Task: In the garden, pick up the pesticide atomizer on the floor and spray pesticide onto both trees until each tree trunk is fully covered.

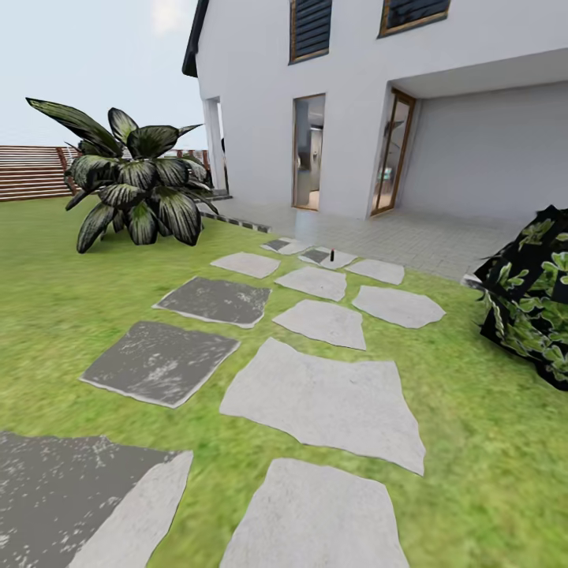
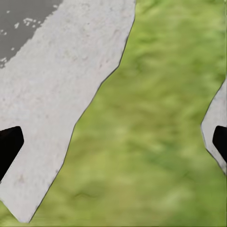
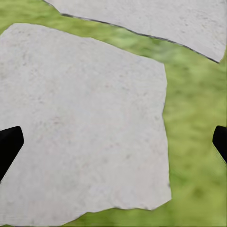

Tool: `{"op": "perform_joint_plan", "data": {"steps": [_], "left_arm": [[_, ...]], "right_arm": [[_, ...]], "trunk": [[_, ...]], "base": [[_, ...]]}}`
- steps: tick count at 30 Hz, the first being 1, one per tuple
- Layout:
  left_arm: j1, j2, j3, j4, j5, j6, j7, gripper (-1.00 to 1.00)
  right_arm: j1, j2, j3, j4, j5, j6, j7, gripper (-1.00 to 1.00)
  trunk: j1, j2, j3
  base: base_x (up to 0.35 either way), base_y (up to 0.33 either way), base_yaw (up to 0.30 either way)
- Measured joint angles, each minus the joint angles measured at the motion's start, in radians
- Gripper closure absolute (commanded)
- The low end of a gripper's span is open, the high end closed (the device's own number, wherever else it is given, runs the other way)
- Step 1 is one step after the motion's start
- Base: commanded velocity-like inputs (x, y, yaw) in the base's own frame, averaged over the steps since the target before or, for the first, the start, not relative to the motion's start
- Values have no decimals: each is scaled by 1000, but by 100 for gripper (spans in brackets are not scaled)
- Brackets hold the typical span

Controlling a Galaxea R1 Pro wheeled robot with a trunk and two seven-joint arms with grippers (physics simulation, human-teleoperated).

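Far ahead in the head view, a small dark upright object (image 1: 332,255) stands on a stepping stone (image 1: 319,255) near the house; it may be the pesticide atomizer, but it is too small to be sure. The trees are out of view. In the left wrist view my left gripper (image 2: 113,146) hangs open over grass and the edge of a pale stone (image 2: 56,94), with nothing between its black fingertips (image 2: 8,146). My right gripper (image 3: 113,146) is open too, above a pale stone slab (image 3: 85,123), holding nothing.
A path of grey and pale stepping stones (image 1: 323,398) crosses the lawn (image 1: 63,300) towards the white house (image 1: 355,102) and its paved porch (image 1: 410,233). A broad striped-leaf plant (image 1: 138,189) stands at the left, a dark leafy bush (image 1: 536,304) at the right, and a slatted fence (image 1: 31,172) at the far left.
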Motion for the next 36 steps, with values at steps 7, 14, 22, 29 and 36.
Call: {"op": "perform_joint_plan", "data": {"steps": [7,14,22,29,36], "left_arm": [[0,0,-1,0,0,0,0,-100],[0,0,-1,0,-1,0,0,-100],[0,0,-2,0,0,0,0,-100],[0,0,-2,0,0,0,0,-100],[0,0,-2,0,-1,0,0,-100]], "right_arm": [[0,0,-1,0,0,0,0,-100],[0,0,0,0,0,0,0,-100],[0,0,0,0,0,0,0,-100],[0,0,0,0,0,0,0,-100],[0,0,0,0,0,0,0,-100]], "trunk": [[0,0,0],[0,0,0],[0,0,0],[0,0,0],[0,0,0]], "base": [[340,0,0],[340,0,0],[340,0,0],[340,0,0],[340,0,0]]}}
